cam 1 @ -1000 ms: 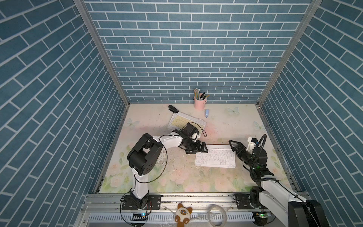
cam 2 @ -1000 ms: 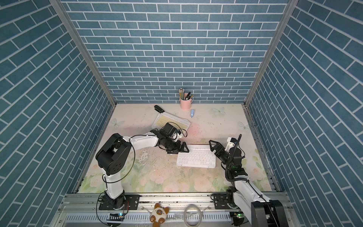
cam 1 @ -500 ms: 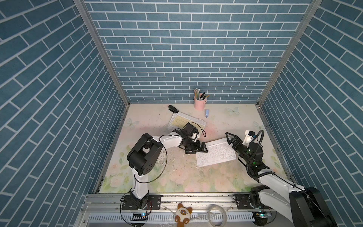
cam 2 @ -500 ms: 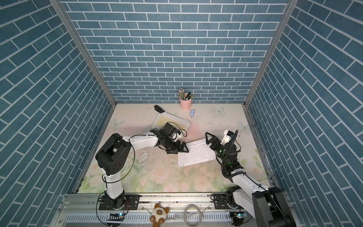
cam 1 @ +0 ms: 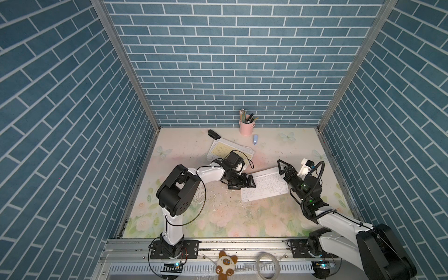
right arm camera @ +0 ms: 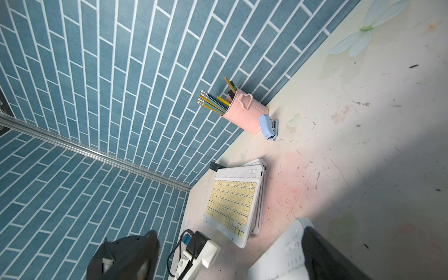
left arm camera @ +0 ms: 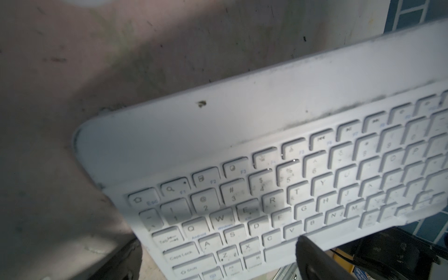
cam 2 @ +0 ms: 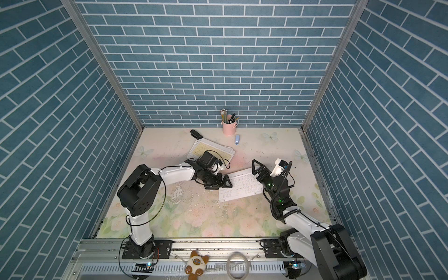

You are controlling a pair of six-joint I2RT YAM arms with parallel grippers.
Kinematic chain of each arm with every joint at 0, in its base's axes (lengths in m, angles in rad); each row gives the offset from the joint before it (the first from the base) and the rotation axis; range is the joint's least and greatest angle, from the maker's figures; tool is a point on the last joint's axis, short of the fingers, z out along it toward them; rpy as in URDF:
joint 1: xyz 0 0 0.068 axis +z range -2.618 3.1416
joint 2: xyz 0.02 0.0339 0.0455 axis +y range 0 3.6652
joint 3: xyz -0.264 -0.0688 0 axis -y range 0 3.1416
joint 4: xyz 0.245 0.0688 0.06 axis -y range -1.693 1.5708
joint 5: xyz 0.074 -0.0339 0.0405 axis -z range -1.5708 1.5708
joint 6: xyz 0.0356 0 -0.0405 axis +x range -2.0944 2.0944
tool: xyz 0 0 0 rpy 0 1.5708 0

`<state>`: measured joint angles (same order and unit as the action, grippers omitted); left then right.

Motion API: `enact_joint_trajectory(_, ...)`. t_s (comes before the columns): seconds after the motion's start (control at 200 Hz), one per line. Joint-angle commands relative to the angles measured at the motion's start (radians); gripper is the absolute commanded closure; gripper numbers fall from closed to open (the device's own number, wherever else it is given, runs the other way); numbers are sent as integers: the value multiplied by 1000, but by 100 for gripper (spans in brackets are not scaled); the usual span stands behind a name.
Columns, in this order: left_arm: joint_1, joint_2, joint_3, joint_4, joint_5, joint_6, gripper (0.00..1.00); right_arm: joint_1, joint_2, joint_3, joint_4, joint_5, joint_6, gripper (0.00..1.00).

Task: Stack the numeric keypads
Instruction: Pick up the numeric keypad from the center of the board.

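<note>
The only container, a pink cup [cam 1: 246,128], stands upright against the far wall near the middle, holding pencils [cam 1: 243,113] and dark pens [cam 1: 250,116]. A small blue stapler [cam 1: 255,140] lies just near-right of it. Left of that lies a stack of keypads [cam 1: 223,149], yellow keys on top and the lower edges fanned out. A black stapler [cam 1: 213,133] sits at its far left corner, and the left arm's wrist covers its near right end. A white keypad [cam 1: 265,187] lies askew at centre-right, apart from the stack. The left gripper [cam 1: 247,183] straddles its left corner, jaws spread and not clamped. The right gripper [cam 1: 284,169] is wide and unclenched over its far right corner, one finger overlapping it. Bare floral mat [cam 1: 206,218] runs from the keypad's near edge to the rail [cam 1: 242,245]. The right wall [cam 1: 363,169] stands close beside the right arm.
</note>
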<state>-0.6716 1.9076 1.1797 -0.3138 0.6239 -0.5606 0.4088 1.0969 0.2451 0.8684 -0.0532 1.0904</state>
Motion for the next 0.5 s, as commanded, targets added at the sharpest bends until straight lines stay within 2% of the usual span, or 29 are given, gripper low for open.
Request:
enact_joint_trajectory(0.0,-20,25,-12,6,16,27,0,48,31,43,-47,-40,161,8)
enact_joint_trajectory(0.205,-20,24,-12,3,17,29,0,51,7,82,-214,-41,180,10)
enact_joint_trajectory(0.425,-20,21,-8,3,17,29,0,51,-9,135,-421,-112,158,11)
enact_joint_trajectory(0.495,-20,18,-9,1,17,31,1,51,-1,141,-431,-148,144,11)
